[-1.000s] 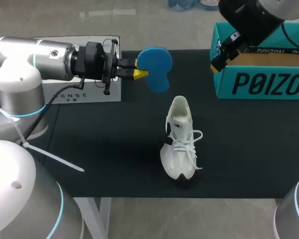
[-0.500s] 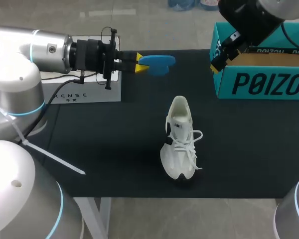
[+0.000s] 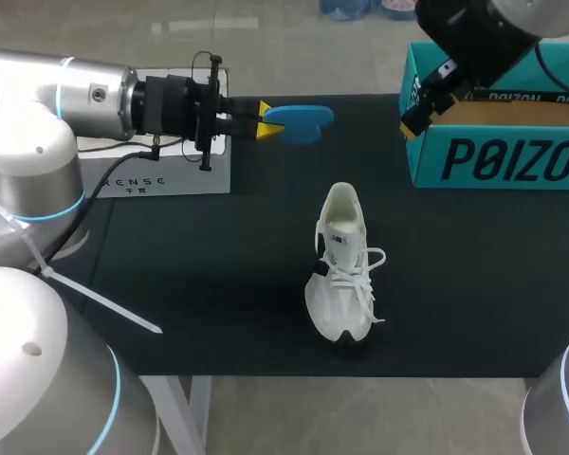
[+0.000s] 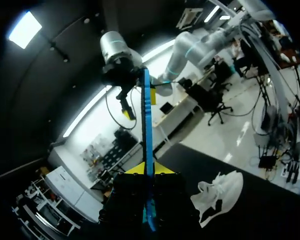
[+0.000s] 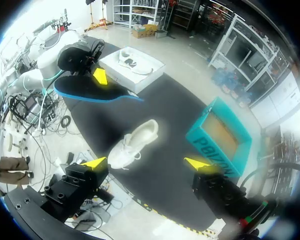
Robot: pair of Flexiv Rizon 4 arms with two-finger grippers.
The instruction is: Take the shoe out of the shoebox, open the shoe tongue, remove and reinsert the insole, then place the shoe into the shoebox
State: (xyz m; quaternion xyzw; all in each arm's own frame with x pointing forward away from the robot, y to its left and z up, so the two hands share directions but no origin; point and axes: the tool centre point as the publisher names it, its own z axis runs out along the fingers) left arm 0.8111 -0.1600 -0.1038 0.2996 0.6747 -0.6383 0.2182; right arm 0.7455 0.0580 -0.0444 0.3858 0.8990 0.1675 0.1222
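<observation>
A white lace-up shoe [image 3: 341, 270] stands upright in the middle of the black table, also seen in the left wrist view [image 4: 220, 192] and the right wrist view [image 5: 132, 142]. My left gripper [image 3: 262, 124] hovers over the back left of the table, shut on one end of the blue insole [image 3: 301, 121], which lies flat and points right. In the left wrist view the insole [image 4: 148, 120] runs edge-on between the yellow tips of the left gripper [image 4: 149, 167]. The teal shoebox [image 3: 498, 152] sits open at the back right. High above the table, my right gripper [image 5: 145, 162] is open and holds nothing.
A white box [image 3: 161, 175] sits at the table's back left, under my left arm; the right wrist view shows a shoe lying in the open white box. My right arm [image 3: 469, 43] hangs over the shoebox's left end. Bare black tabletop [image 3: 218, 284] surrounds the shoe.
My left wrist has turned, bringing the insole from face-on to flat and edge-on, and lifting it slightly toward the back. Shoe, box and right arm have not moved.
</observation>
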